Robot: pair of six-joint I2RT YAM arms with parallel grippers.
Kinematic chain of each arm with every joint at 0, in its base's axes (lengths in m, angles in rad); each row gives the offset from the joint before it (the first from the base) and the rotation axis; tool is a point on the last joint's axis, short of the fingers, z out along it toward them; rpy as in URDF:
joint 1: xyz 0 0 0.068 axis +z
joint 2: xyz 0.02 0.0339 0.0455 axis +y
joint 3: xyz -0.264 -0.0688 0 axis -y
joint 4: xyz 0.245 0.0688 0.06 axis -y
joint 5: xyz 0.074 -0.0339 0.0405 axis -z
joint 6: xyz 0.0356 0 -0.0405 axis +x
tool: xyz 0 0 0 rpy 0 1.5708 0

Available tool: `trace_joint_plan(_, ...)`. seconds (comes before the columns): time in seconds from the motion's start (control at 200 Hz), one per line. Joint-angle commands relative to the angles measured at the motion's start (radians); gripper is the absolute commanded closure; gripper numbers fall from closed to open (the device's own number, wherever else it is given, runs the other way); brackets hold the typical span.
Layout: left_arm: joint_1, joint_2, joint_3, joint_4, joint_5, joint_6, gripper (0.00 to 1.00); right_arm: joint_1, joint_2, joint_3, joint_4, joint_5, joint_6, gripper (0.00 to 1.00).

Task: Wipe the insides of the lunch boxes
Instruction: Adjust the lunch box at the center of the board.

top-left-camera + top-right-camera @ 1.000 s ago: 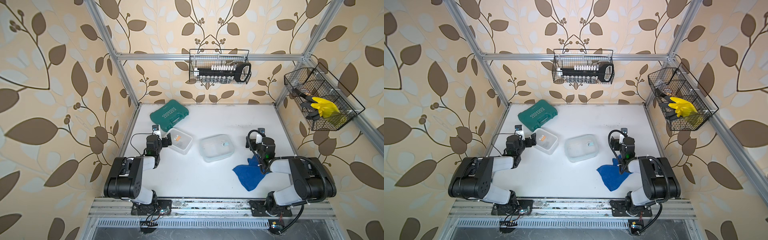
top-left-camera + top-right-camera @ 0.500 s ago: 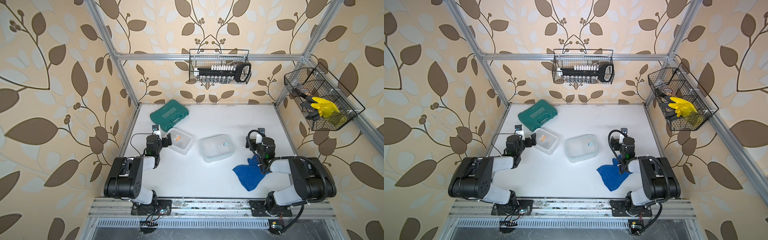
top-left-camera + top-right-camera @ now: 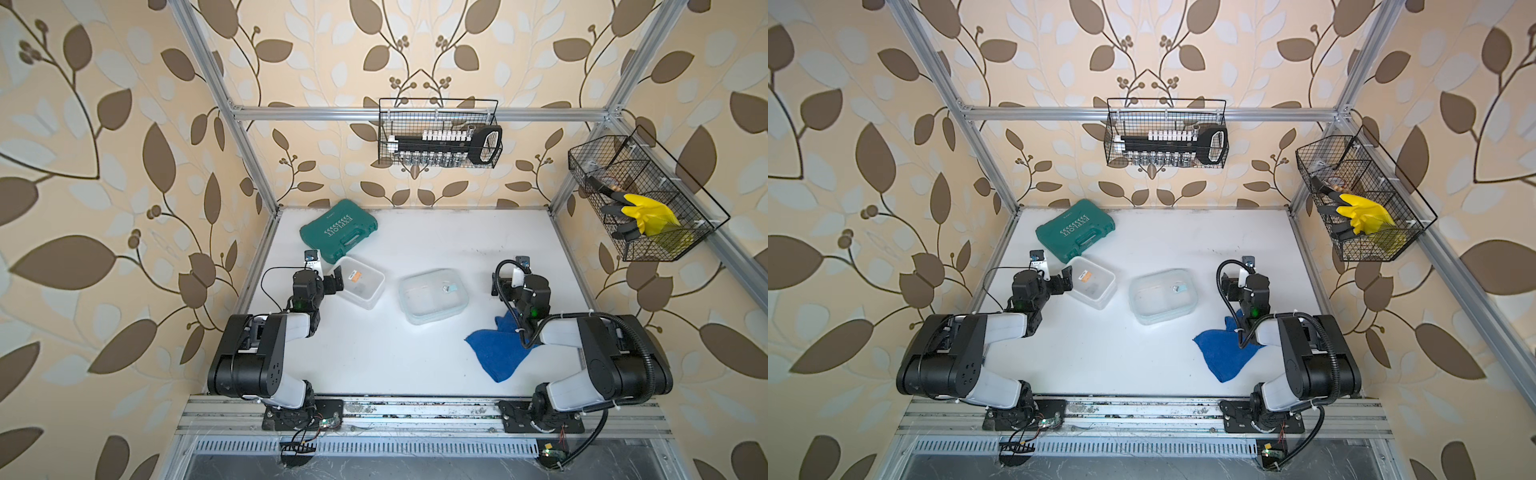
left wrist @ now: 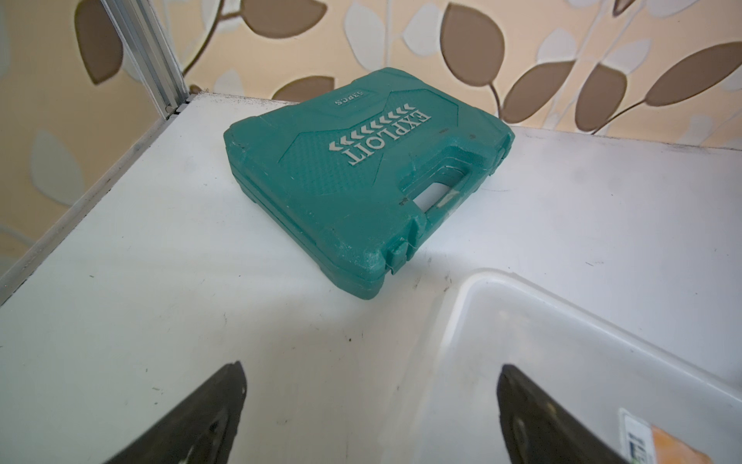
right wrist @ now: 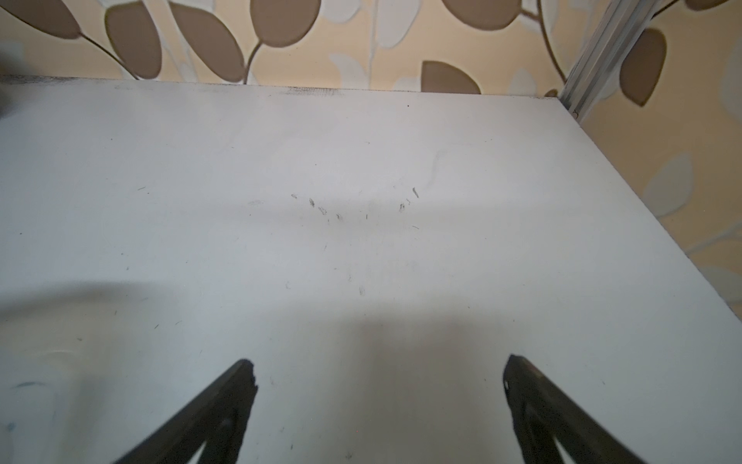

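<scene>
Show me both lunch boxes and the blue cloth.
Deep lunch box [image 3: 369, 291], in a top view, on its bare floor.
Divided lunch box [image 3: 419, 301], in a top view, on a compartment floor.
Blue cloth [image 3: 494, 355], in a top view, on its middle.

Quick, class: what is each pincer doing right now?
Left pincer: open, holding nothing, at the deep lunch box rim.
Right pincer: open, holding nothing.

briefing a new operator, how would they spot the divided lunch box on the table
On the white table, look near the centre. Unlike the deeper lunch box beside the green case, the divided lunch box is wider, shallower, with a middle wall.
</scene>
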Motion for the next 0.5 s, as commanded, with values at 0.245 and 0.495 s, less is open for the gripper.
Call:
trace_joint_plan(0.245, -0.015, 0.014, -0.008, -0.07, 0.004, 0.035, 0.01, -0.004, -0.003, 0.015, 0.005, -0.019, 0.002, 0.02)
trace_joint_plan(0.495, -0.015, 0.008, -0.016, -0.064, 0.004, 0.036, 0.01, -0.005, -0.002, 0.015, 0.005, -0.019, 0.001, 0.02)
